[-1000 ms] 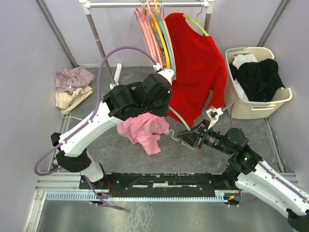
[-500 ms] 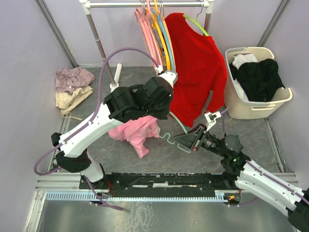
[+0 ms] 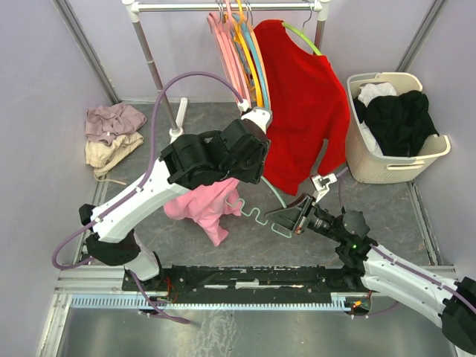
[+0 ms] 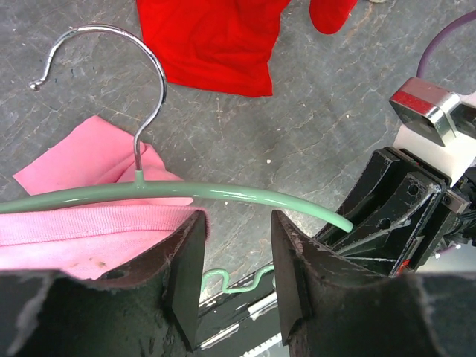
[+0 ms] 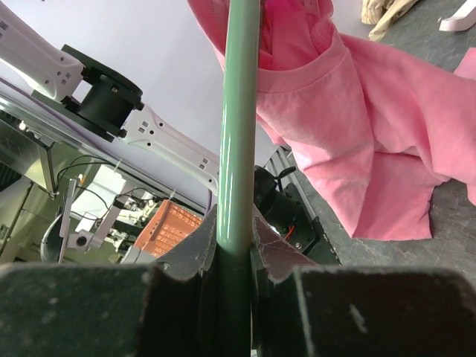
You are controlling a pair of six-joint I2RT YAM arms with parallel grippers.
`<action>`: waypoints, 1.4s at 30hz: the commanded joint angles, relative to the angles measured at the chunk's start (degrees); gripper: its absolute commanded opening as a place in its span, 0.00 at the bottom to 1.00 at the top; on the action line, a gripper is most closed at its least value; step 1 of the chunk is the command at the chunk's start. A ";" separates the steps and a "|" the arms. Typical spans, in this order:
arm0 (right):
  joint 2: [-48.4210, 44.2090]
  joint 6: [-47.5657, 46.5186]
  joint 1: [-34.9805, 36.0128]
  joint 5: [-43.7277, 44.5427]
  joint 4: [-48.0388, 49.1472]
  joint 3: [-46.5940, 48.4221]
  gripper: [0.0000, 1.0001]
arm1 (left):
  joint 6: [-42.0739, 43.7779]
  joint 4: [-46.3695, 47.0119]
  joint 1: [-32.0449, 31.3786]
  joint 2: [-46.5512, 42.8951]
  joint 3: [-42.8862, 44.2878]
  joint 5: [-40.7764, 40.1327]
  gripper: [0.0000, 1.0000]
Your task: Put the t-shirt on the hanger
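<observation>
Seeing left gripper (image 4: 236,219) with jaws apart, nothing pinched between. Just past its fingertips: the hanger (image 4: 223,195) arm crossing, metal hook (image 4: 141,74) beyond. At one finger's outer side: the t-shirt (image 4: 82,230), ribbed edge bunched against that arm. Off the other finger: right gripper (image 5: 238,242), clamped on the hanger's bar. Probably a re-grip. Suggest pinching the ribbed edge right beside the finger, drawing it along the arm toward the bare end, holding the hanger steady. Risk: fabric sliding off.

T-shirt (image 3: 202,210) on hanger (image 3: 257,216) left end, under my left gripper (image 4: 238,249); my right gripper (image 5: 236,249) at its right end; 1 basket (image 3: 370,168) far right.
</observation>
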 commanded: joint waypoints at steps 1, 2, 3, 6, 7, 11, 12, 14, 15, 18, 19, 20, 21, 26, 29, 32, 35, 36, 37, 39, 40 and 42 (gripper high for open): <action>0.78 2.73 0.36 -1.29 12.91 -0.86 0.02 | 2.47 2.19 -0.37 -0.55 1.44 -1.48 0.48; 0.88 2.76 0.37 -1.11 12.96 -1.10 0.02 | 2.40 1.46 -0.43 -0.60 1.18 -2.19 0.48; 0.95 2.77 0.32 -0.99 12.82 -1.26 0.02 | 2.22 0.89 -0.44 -0.61 0.73 -2.87 0.48; 1.31 2.41 0.32 -0.70 12.22 -1.76 0.02 | 1.63 0.59 -0.36 -1.35 -2.86 -4.60 0.49; 1.56 2.37 0.36 -0.74 12.24 -1.89 0.02 | 1.35 1.04 -0.37 -1.72 -4.79 -5.11 0.49; 2.91 2.65 0.36 -1.20 12.47 -2.77 0.02 | 0.71 6.15 -0.35 -4.47 -14.01 -4.71 0.49; 3.18 2.72 0.32 -1.22 12.56 -3.19 0.02 | 0.73 7.87 -0.31 -5.11 -16.19 -4.30 0.49; 3.47 2.79 0.30 -0.75 13.09 -4.36 0.02 | 0.85 9.56 -0.16 -5.41 -18.17 -3.58 0.50; 3.59 2.76 0.35 -0.44 13.46 -4.88 0.02 | 1.01 9.62 -0.10 -5.18 -18.24 -3.37 0.51; 3.42 2.61 0.32 0.24 13.97 -6.04 0.02 | 1.38 9.30 -0.08 -4.06 -17.51 -2.38 0.56; 3.32 2.47 0.33 0.20 13.70 -6.10 0.02 | 1.44 9.27 -0.04 -3.77 -17.29 -1.89 0.57; 3.07 2.34 0.32 0.18 13.24 -6.09 0.02 | 1.37 9.31 -0.08 -3.59 -17.01 -1.33 0.58; 2.90 2.31 0.32 0.12 12.99 -6.09 0.02 | 1.24 9.46 -0.09 -3.59 -16.79 -0.80 0.59; 1.94 2.20 0.32 -0.26 12.08 -6.37 0.02 | 0.67 10.16 -0.13 -3.99 -15.63 1.63 0.74; 1.94 2.31 0.32 -0.61 11.83 -5.94 0.02 | 0.10 10.03 -0.18 -5.01 -16.34 0.82 0.78; 1.86 2.25 0.33 -0.49 11.81 -5.79 0.02 | -0.45 9.79 -0.18 -6.64 -17.05 0.21 0.79; 2.24 2.02 0.32 -0.36 12.07 -6.02 0.02 | -0.49 9.40 -0.18 -7.66 -16.42 0.17 0.79; 2.48 1.94 0.35 -0.41 12.12 -5.97 0.02 | -0.64 8.99 -0.19 -8.02 -16.07 -0.48 0.79; 2.74 1.93 0.37 -0.49 12.39 -6.01 0.02 | -0.94 8.06 -0.22 -8.29 -15.50 -2.09 0.79; 3.27 2.13 0.32 -0.60 13.04 -6.13 0.02 | -2.25 4.97 -0.14 -8.78 -14.40 -7.12 0.79; 3.48 2.17 0.32 -0.73 13.31 -6.02 0.02 | -3.22 2.98 -0.09 -9.08 -14.00 -10.17 0.79; 3.57 2.37 0.36 -0.82 13.53 -5.96 0.02 | -5.24 -0.61 0.23 -9.63 -14.25 -15.71 0.79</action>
